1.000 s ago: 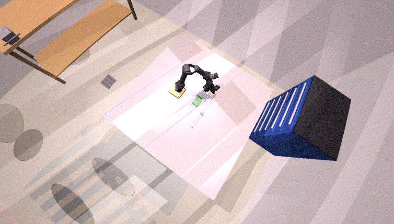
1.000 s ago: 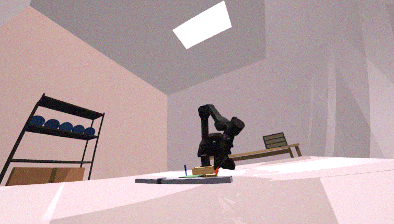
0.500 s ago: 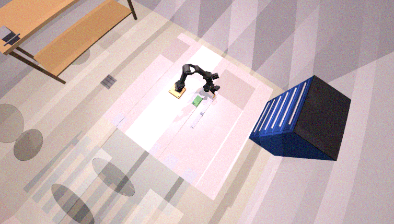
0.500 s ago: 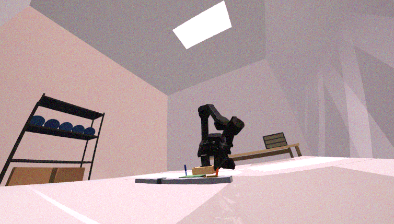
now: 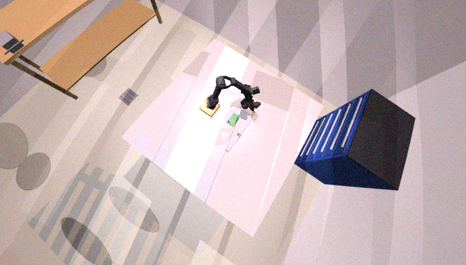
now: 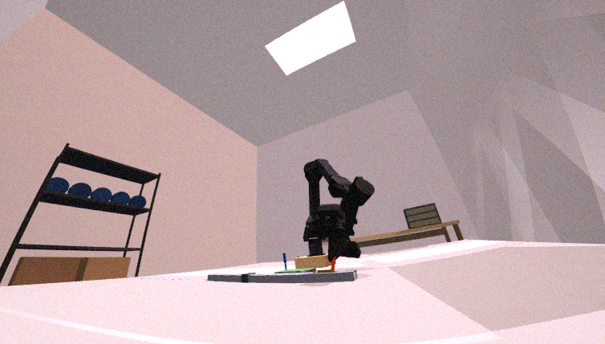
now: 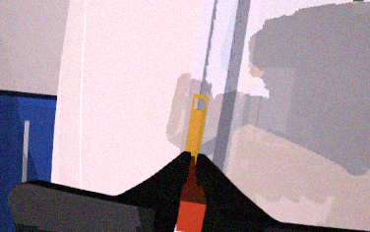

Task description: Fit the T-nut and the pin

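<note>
My gripper [image 5: 253, 110] [image 6: 332, 258] [image 7: 194, 155] is shut on the orange handle [image 6: 333, 265] [image 7: 191, 215] of the brass T-nut [image 6: 325, 271] [image 7: 195, 132]. The nut is low at one end of the aluminum rail [image 5: 232, 144] [image 6: 277, 278] [image 7: 228, 100]. In the wrist view its holed end overlaps the slot's left edge; whether it touches the rail cannot be told. The dark bracket [image 5: 238, 134] [image 6: 245, 277] sits farther along the rail. The blue pin [image 5: 228, 121] [image 6: 285, 261] stands upright in the green tray [image 5: 233, 119] [image 6: 303, 270].
The tray lies beside the rail, between it and the arm's tan base [image 5: 209, 108] [image 6: 310, 261]. A blue drawer cabinet [image 5: 355, 139] [image 7: 36, 147] stands beyond the table, and a wooden bench [image 5: 98, 44] stands across the room. Patchy shadows cross the rail in the wrist view.
</note>
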